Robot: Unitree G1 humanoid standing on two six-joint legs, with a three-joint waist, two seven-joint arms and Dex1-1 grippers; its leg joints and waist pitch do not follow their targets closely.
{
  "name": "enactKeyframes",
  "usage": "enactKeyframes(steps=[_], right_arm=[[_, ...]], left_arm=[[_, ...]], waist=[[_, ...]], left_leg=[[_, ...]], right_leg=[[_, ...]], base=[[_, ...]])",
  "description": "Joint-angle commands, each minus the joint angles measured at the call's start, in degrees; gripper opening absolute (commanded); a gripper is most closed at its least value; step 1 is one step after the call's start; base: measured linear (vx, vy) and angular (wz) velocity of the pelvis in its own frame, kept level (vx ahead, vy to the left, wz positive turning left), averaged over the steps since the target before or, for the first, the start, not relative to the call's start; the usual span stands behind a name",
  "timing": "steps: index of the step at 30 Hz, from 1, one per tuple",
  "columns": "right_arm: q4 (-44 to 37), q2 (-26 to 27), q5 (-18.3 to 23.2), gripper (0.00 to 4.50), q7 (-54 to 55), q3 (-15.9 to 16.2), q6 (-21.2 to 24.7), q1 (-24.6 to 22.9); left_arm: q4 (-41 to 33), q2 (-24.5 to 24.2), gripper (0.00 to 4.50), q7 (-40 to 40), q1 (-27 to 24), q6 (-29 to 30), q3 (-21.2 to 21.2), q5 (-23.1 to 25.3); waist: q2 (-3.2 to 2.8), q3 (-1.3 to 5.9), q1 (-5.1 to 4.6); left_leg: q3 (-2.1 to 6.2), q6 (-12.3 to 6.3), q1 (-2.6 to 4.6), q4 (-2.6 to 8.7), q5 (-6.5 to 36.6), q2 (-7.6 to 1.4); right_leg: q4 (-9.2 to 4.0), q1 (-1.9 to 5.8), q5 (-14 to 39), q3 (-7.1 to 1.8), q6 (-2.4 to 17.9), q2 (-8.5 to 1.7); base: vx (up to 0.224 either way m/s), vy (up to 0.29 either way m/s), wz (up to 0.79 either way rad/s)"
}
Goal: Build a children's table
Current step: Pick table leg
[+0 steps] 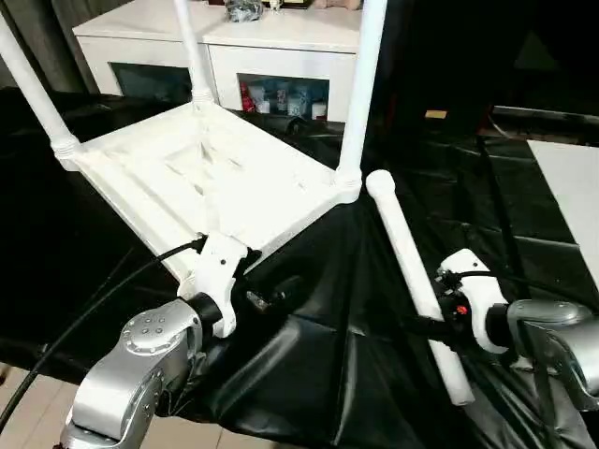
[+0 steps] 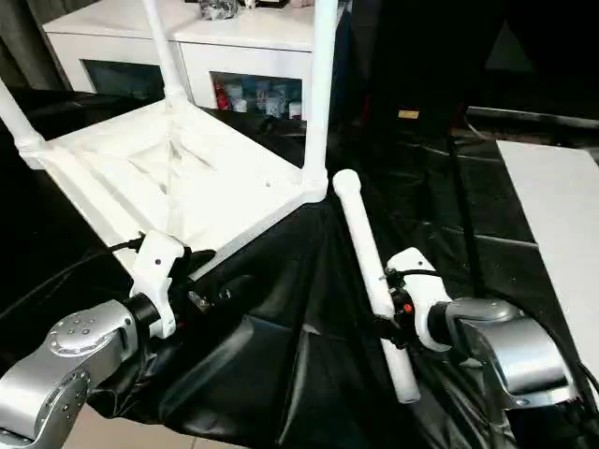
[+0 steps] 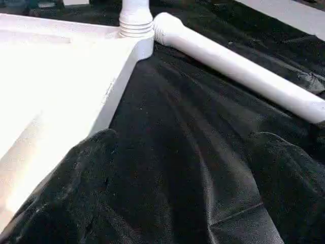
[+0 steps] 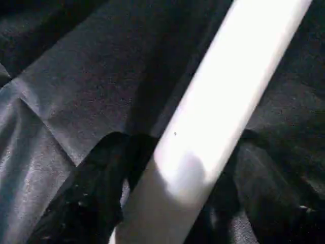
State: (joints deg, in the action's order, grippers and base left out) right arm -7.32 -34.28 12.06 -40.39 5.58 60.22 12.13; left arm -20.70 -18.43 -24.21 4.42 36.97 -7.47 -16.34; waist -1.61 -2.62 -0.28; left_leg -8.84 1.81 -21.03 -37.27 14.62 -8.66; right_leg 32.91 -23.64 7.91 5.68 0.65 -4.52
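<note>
**Closing on the fourth leg: slip risk**

Steadying nothing, the left gripper hangs spread beside the upturned tabletop. The right gripper straddles the loose leg lying on the black sheet; it is not clamped yet. A grip near the narrow end could let it droop or roll.

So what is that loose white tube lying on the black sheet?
The long white plastic tube leg is smooth and tapered, with a ribbed, thicker end pointing toward the corner of the upturned white plastic tabletop, near it but in no socket. It lies flat on the crinkled black sheet. The right pincer straddles it near its thin end, a black finger on each side.
</note>
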Motion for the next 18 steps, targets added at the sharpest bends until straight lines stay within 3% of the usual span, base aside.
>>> enactKeyframes(steps=[1,6,10,13,14,15,16,18], right_arm=[[2.7,0.8,-0.9,2.87,0.7,1.7,0.2,0.0],[4.5,1.9,-0.4,2.51,2.2,0.8,0.0,0.0],[5.7,3.4,0.3,2.18,4.1,-2.3,-0.3,0.2],[6.2,5.0,1.4,2.02,5.7,-6.4,-0.2,0.7],[6.0,5.5,2.0,1.93,6.3,-8.2,0.0,1.0],[6.0,5.5,2.0,1.86,6.3,-8.2,0.0,1.0],[5.6,5.8,3.1,1.86,6.8,-10.8,0.6,1.4],[5.4,5.7,3.5,1.73,6.9,-12.1,0.9,1.7]], left_arm=[[-1.4,-0.6,4.50,0.5,-0.4,-0.3,0.7,0.7],[-1.1,-1.0,4.50,0.8,0.1,-0.5,1.1,1.1],[-0.6,-1.2,4.50,0.7,0.6,-0.8,1.2,1.4],[0.1,-1.4,4.50,0.8,1.3,-1.3,1.6,1.7],[0.4,-1.3,4.50,0.9,1.5,-1.5,2.0,1.7],[0.4,-1.3,4.50,0.9,1.5,-1.5,2.0,1.7],[0.7,-1.2,4.50,1.2,1.9,-1.7,2.3,1.7],[0.9,-1.2,4.50,1.2,2.2,-1.7,2.3,1.7]], waist=[[0.63,2.45,0.31],[0.63,2.14,0.01],[0.05,2.04,-0.43],[0.04,2.30,-0.86],[-0.31,2.27,-0.90],[-0.19,2.41,-0.99],[-0.24,2.47,-0.93],[-0.21,2.63,-0.73]], left_leg=[[1.90,-1.62,-0.14,5.72,12.3,-3.73],[2.16,-0.27,0.34,5.76,17.4,-3.47],[2.53,0.53,0.75,5.92,20.7,-3.36],[2.73,0.57,0.63,6.14,20.7,-3.50],[2.82,0.56,0.53,6.22,20.7,-3.54],[2.74,0.51,0.49,6.23,20.2,-3.56],[2.69,0.29,0.31,6.29,18.9,-3.62],[2.50,-0.08,0.29,6.21,16.9,-3.64]], right_leg=[[-5.17,2.40,32.4,-2.81,5.1,-4.30],[-5.94,2.06,37.7,-2.34,2.9,-4.20],[-6.39,1.96,39.0,-1.88,1.6,-4.07],[-6.11,2.29,36.1,-1.91,2.4,-4.07],[-5.98,2.40,35.3,-1.92,2.6,-4.08],[-5.86,2.51,33.6,-2.01,3.3,-4.04],[-5.60,2.72,31.6,-2.20,4.1,-4.12],[-5.25,2.82,29.6,-2.43,5.3,-4.15]], base=[[0.000,0.000,0.00],[0.000,0.000,0.00],[0.000,0.000,0.00],[0.000,0.000,0.00],[0.000,0.000,0.00],[0.000,0.000,0.00],[0.000,0.000,0.00],[0.000,0.000,0.00]])
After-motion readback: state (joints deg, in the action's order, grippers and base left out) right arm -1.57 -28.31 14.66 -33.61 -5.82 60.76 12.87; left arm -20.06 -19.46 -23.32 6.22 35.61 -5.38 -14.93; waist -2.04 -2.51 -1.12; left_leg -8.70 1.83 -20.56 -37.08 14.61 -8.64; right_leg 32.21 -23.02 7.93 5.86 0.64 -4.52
